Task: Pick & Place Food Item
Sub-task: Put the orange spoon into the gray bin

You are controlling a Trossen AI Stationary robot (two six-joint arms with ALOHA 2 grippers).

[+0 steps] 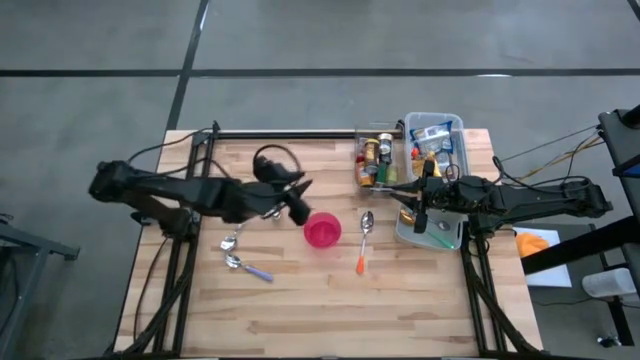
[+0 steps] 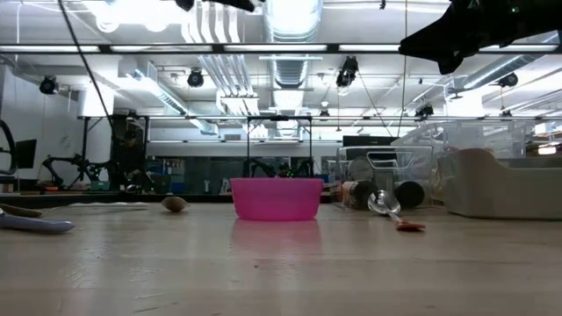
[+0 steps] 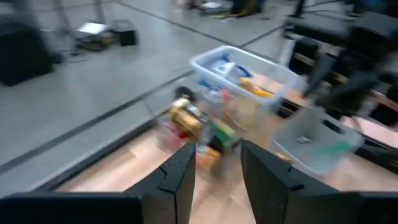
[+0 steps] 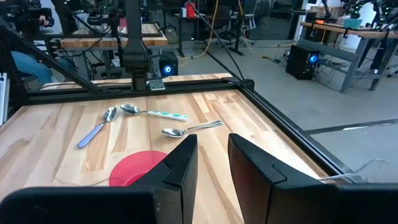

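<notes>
Food items lie in a clear bin at the table's far right, and jars and cans stand in a rack beside it. In the left wrist view the cans and the bin show ahead, blurred. A pink bowl sits mid-table. My left gripper hangs above the table just left of the bowl, open by a narrow gap, with nothing between its fingers. My right gripper hovers over a clear container at the right, slightly open and empty.
Four spoons lie on the wood: an orange-handled one right of the bowl, a plain one, a teal-handled one, and a purple-handled one near the left. A black cable loop lies at the far left. The table's near half is bare wood.
</notes>
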